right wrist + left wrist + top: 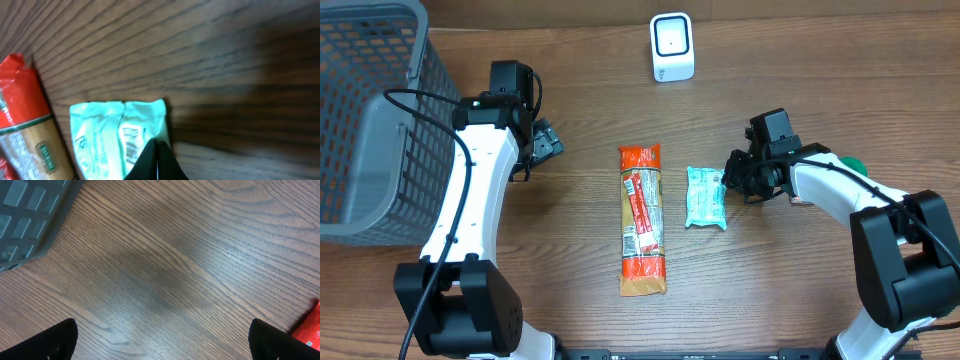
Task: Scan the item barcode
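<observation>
Reaching for the item looks like the step in hand: right gripper [733, 178] sits low at the right edge of the green packet [706, 197], claw clenched, fingertips together. In the right wrist view the closed tips overlap the packet's lower right corner; cannot tell whether a fold of wrapper is caught between them or they only press against it. Packet lies flat on the table [570, 80], just right of the long red package [642, 220], near it but not touching, and well apart from the scanner [672, 47] at the far edge. Left gripper [544, 143] hovers near the basket [370, 120], claw released and wide, nothing between its fingers, only bare wood beneath. Task judged early: nothing lifted, nothing presented to the scanner. Next move calls for a sure hold on the packet. If nothing is caught, that means reopening and closing across an edge, then lifting and turning the printed face toward the scanner window. Packet notes: small, mint-green, soft crinkled wrapper with sealed ends, thin, likely to flex or slip in a pinch. Barcode [131, 142] faces up, a pale patch with dark bars close to the fingertips, so a grip there risks covering it.
</observation>
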`<action>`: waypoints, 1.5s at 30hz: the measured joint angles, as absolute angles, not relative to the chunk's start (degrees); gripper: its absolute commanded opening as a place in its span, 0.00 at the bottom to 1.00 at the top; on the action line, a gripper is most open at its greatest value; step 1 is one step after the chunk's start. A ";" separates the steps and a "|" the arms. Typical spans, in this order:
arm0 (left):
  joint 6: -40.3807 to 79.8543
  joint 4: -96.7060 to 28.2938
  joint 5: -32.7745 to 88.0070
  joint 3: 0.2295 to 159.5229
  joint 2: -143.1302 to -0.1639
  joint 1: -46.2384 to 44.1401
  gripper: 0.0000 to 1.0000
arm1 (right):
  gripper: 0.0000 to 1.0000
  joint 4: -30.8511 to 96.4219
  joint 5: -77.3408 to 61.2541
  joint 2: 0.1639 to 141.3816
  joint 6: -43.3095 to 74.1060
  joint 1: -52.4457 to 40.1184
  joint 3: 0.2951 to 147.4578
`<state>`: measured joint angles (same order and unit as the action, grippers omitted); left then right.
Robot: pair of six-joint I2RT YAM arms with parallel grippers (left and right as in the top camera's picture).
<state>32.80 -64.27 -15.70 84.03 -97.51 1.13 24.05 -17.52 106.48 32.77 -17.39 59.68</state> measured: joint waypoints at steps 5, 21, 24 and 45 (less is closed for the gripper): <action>32.80 -64.27 -15.70 84.03 -97.51 1.13 1.00 | 0.04 27.16 -17.58 106.67 30.41 -17.34 61.34; 32.80 -64.25 -15.70 84.03 -97.51 1.13 1.00 | 0.27 49.60 -24.93 106.67 13.85 -20.67 68.05; 32.80 -64.25 -15.70 84.03 -97.51 1.13 1.00 | 0.27 49.65 -25.08 106.67 12.40 -22.48 68.07; 32.80 -64.25 -15.70 84.03 -97.51 1.13 1.00 | 0.32 51.86 -10.41 106.67 10.90 -31.18 68.07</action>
